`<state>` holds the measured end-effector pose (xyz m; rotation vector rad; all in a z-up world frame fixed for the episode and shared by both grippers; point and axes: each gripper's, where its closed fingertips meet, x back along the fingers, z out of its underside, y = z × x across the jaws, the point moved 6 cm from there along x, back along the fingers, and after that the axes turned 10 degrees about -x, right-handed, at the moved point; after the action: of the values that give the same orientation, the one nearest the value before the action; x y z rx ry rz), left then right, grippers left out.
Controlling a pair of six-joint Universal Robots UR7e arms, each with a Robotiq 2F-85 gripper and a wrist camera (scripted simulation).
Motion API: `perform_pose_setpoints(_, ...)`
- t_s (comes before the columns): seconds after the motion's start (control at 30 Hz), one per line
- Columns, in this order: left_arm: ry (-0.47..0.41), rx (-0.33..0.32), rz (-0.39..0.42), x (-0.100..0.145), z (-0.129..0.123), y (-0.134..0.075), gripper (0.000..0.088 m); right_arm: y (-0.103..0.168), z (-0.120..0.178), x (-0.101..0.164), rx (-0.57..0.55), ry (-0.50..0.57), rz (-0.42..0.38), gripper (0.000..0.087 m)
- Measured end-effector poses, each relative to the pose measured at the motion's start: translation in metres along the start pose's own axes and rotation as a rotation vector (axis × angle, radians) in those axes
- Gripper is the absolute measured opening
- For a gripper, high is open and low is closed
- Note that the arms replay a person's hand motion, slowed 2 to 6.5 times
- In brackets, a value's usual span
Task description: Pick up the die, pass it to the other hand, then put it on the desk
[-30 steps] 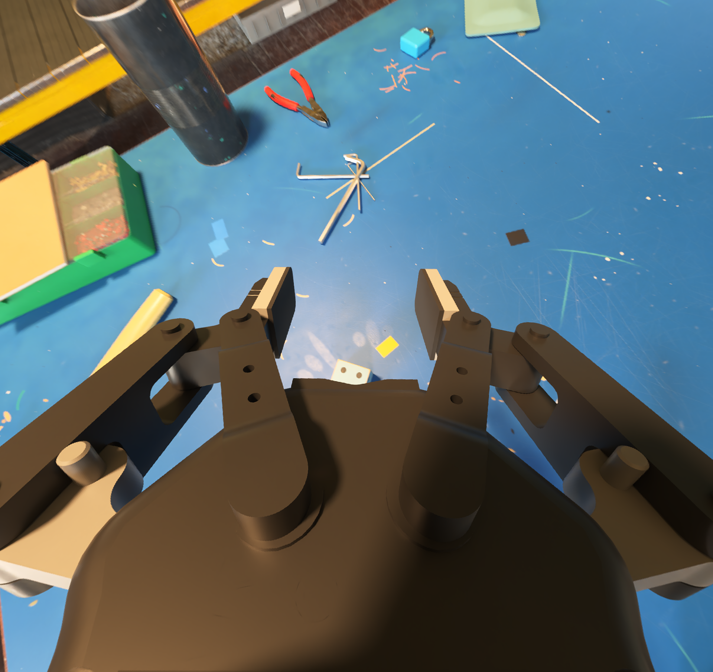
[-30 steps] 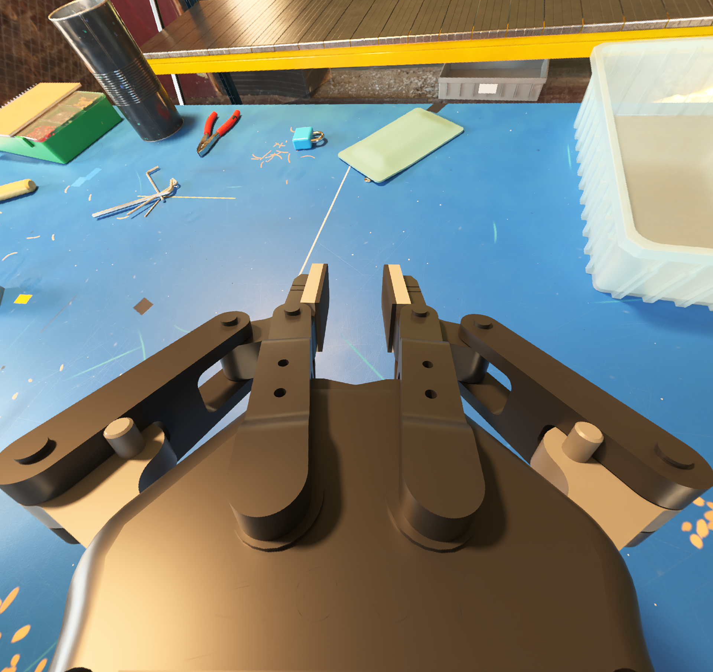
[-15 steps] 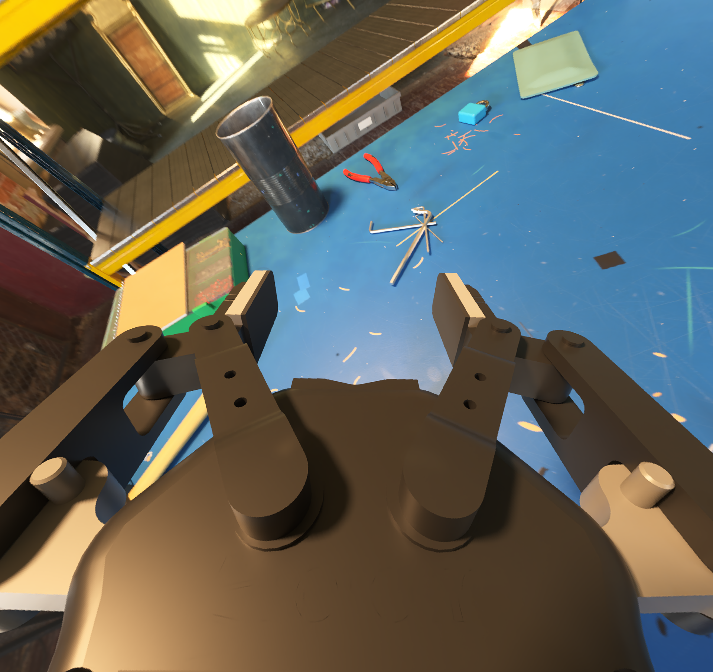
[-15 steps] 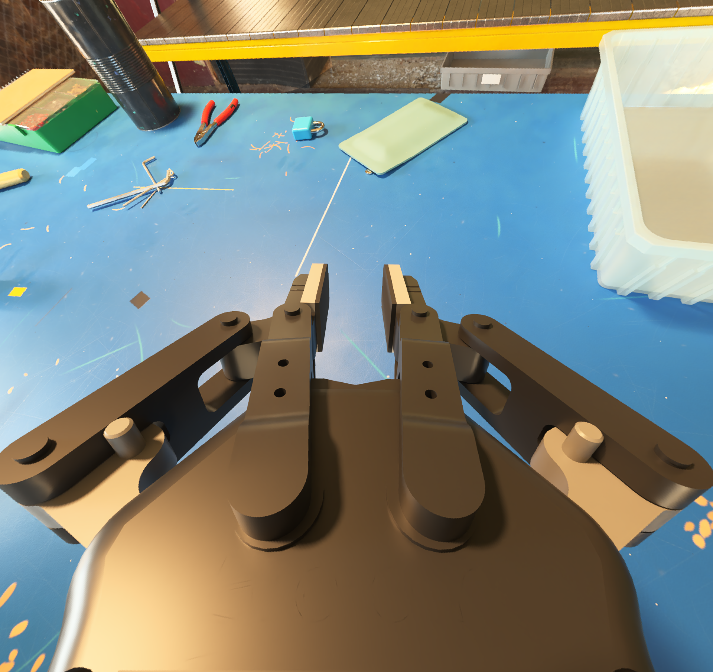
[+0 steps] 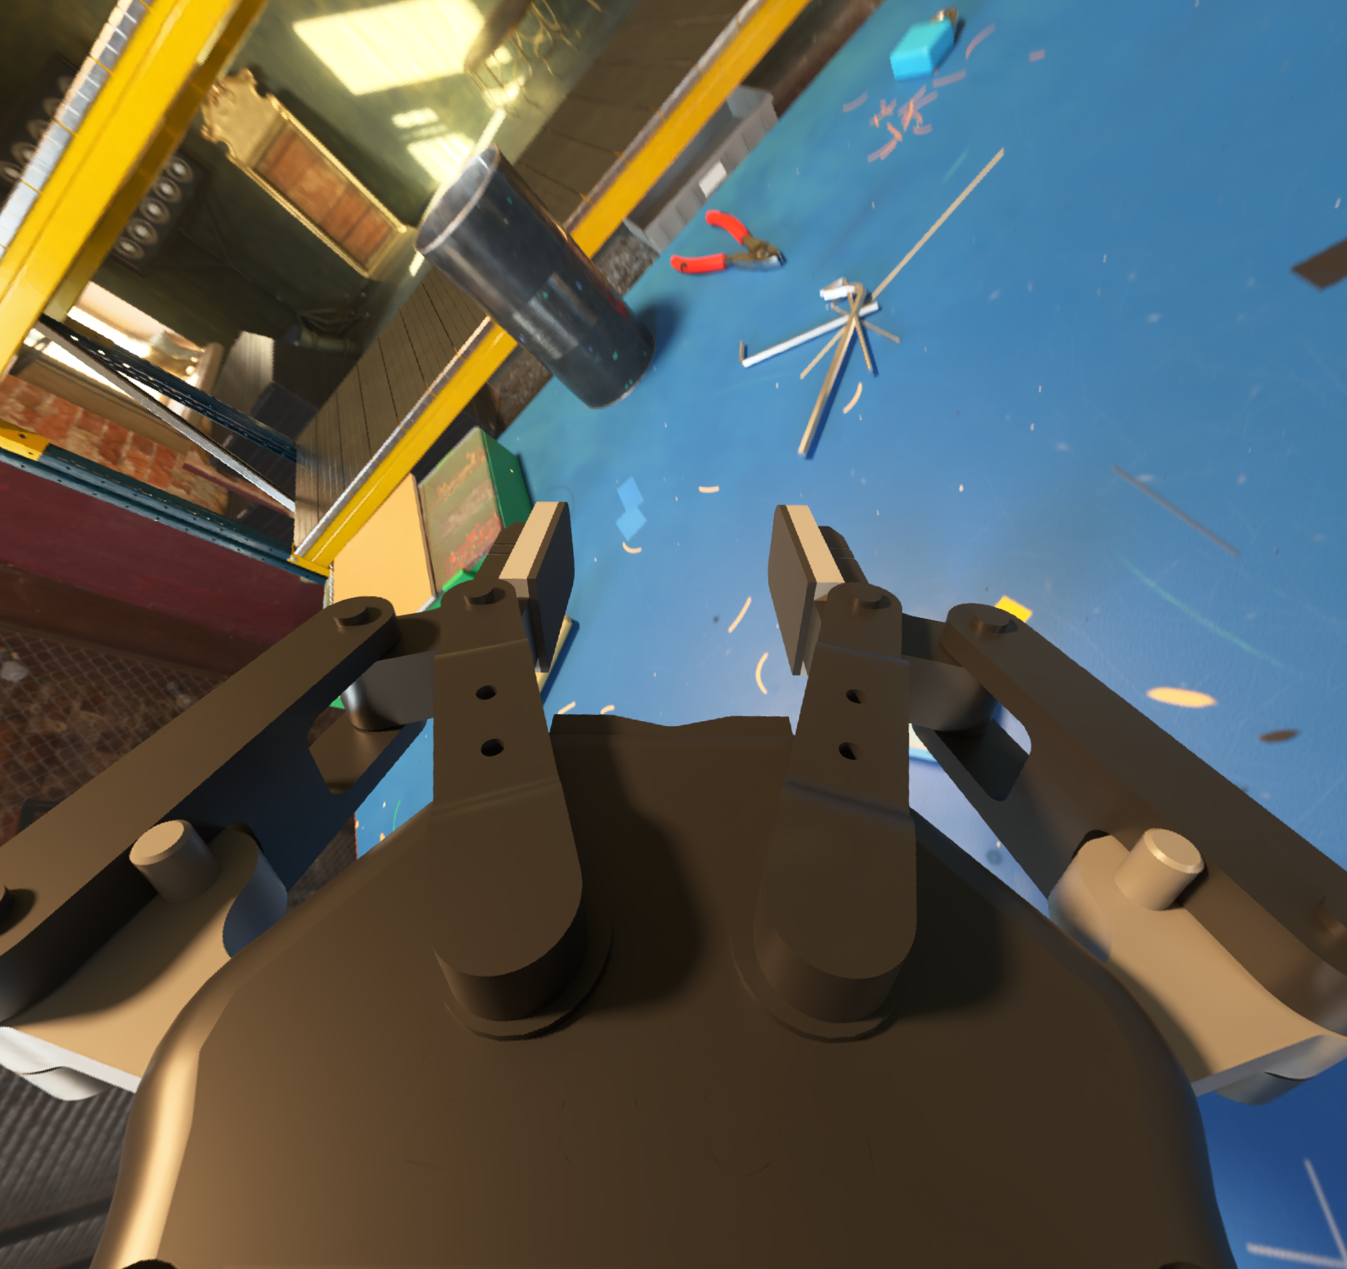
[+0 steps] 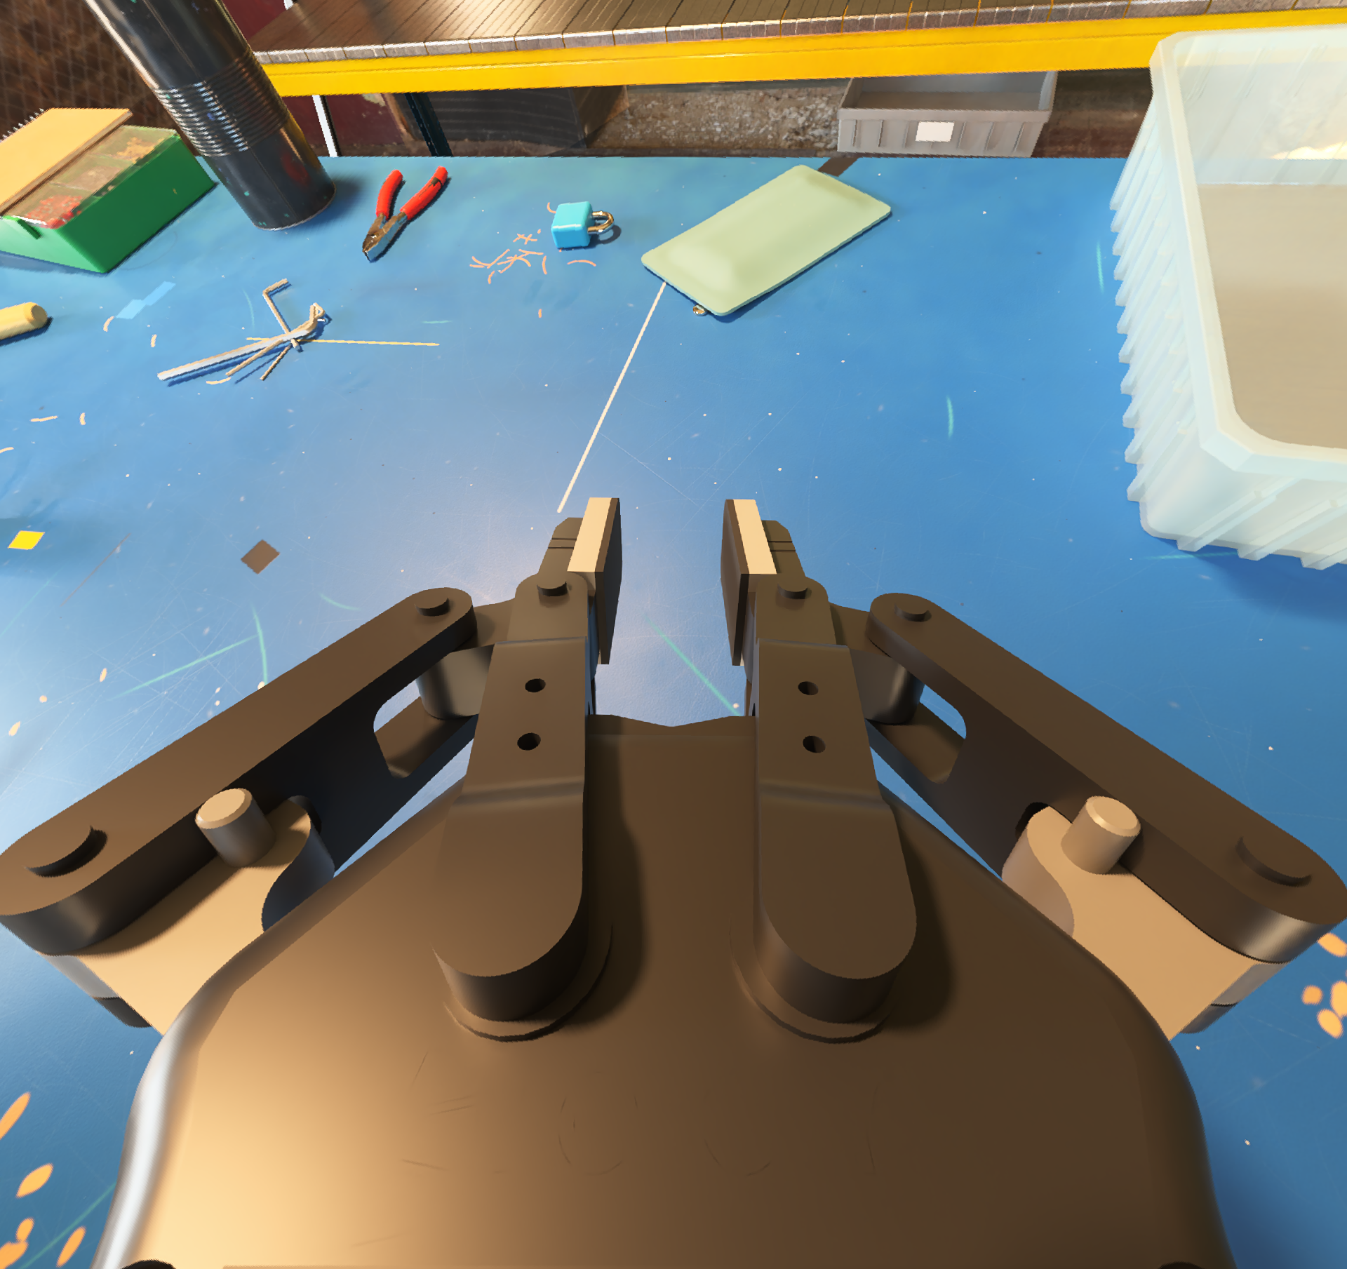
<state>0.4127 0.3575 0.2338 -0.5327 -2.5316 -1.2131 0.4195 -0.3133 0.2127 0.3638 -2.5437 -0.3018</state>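
Left tool (image 5: 669, 578) is tilted hard, view rolled so the blue scuffed desk (image 5: 1093, 432) slants up to the right; fingers spread wide, nothing between the pads, empty blue surface in the gap. It points toward the desk's far-left edge and the yellow rail (image 5: 466, 388) beyond. Right tool (image 6: 670, 578) sits level, aimed straight across the desk, fingers partly open with a clear gap, gripping nothing, above bare desk near the end of a thin white line (image 6: 612, 396). The die is not visible in either view; cannot tell where it lies. On the desk, right wrist view: dark metal cylinder tube (image 6: 197, 82) upright at far left, green box with tan lid (image 6: 95, 192) just beside it, red-handled pliers (image 6: 401, 210) near the tube's base, small cyan padlock (image 6: 576, 224), pale green flat pad (image 6: 765, 239), bundle of silver hex keys (image 6: 255, 341), cream wooden dowel (image 6: 22, 321) at left edge, translucent white plastic bin (image 6: 1239, 301) at right, small yellow square (image 6: 26, 540) and dark grey square (image 6: 259, 555) flat on the surface. Grey crate (image 6: 944, 115) sits behind the desk under the rail. Left wrist view shows the tube, pliers, hex keys and padlock well ahead of the tool.
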Motion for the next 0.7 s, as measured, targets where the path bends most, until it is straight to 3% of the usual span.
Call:
perform_pose_setpoints(0.37, 0.266, -0.062, 0.145, -0.009, 0.034, -0.016, 0.0485, 0.0, 0.002, -0.003, -0.001, 0.016, 0.003, 0.0252)
perform_pose_setpoints(0.57, 0.382, -0.056, 0.21, -0.013, 0.045, -0.021, 0.0498, -0.001, 0.004, -0.005, -0.001, 0.026, 0.006, 0.0252)
perform_pose_setpoints(0.7, 0.414, -0.043, 0.264, -0.017, 0.048, -0.027, 0.0506, -0.001, 0.004, -0.006, -0.001, 0.031, 0.009, 0.0252)
